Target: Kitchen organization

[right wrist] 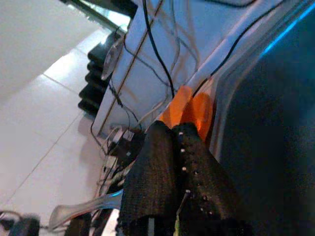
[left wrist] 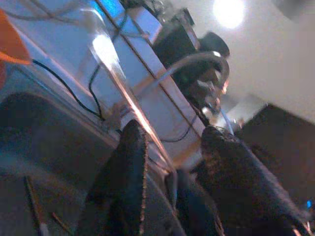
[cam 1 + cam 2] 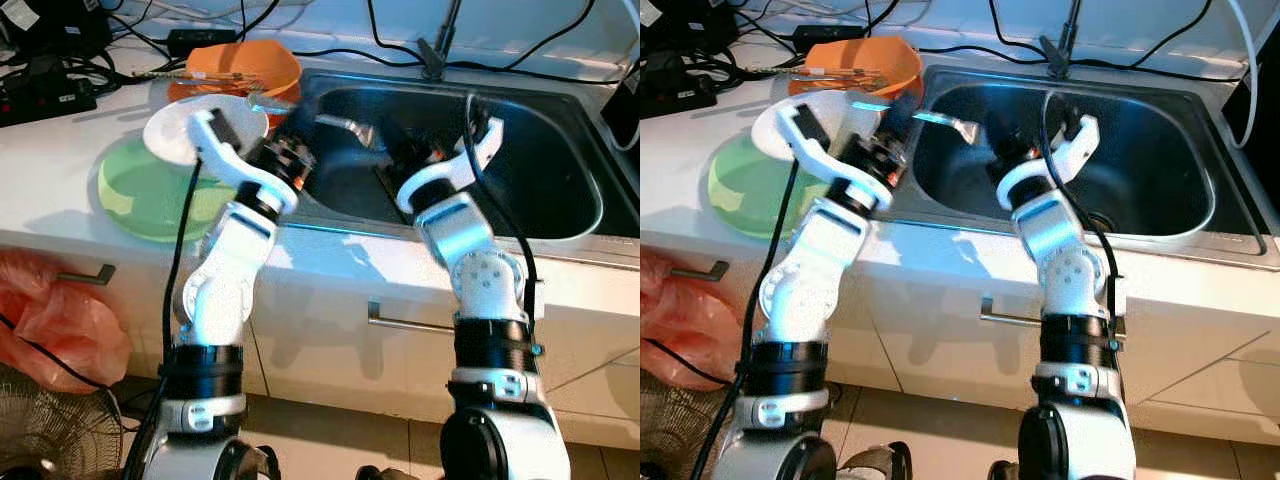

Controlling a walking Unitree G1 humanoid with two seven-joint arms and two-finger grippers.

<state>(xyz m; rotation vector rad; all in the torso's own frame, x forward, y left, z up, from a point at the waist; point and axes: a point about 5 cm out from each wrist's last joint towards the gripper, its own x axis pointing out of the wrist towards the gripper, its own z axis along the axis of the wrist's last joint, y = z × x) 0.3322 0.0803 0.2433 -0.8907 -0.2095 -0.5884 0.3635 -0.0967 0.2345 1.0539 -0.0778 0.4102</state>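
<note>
From my remote seat the biggest thing is the white counter, its far edge strewn with black cables. Set into it on the right is the steel sink, its near right corner cut off by the edge of the left eye view. At the counter's left, near the front edge, lies a pale green plate, with a white plate overlapping its far rim and an orange bowl behind that, close to the sink's left rim. Below the front edge hangs an orange plastic bag, partly cut off.

My left gripper reaches over the sink's left rim. In its wrist view the two fingers stand a moderate gap apart with a thin clear handle running between them; whether they pinch it I cannot tell, the picture being blurred. In the right eye view a shiny utensil juts out over the basin from that gripper.

My right gripper is above the basin, its fingers pressed flat together with nothing between them.

I can read no labels or writing anywhere.
</note>
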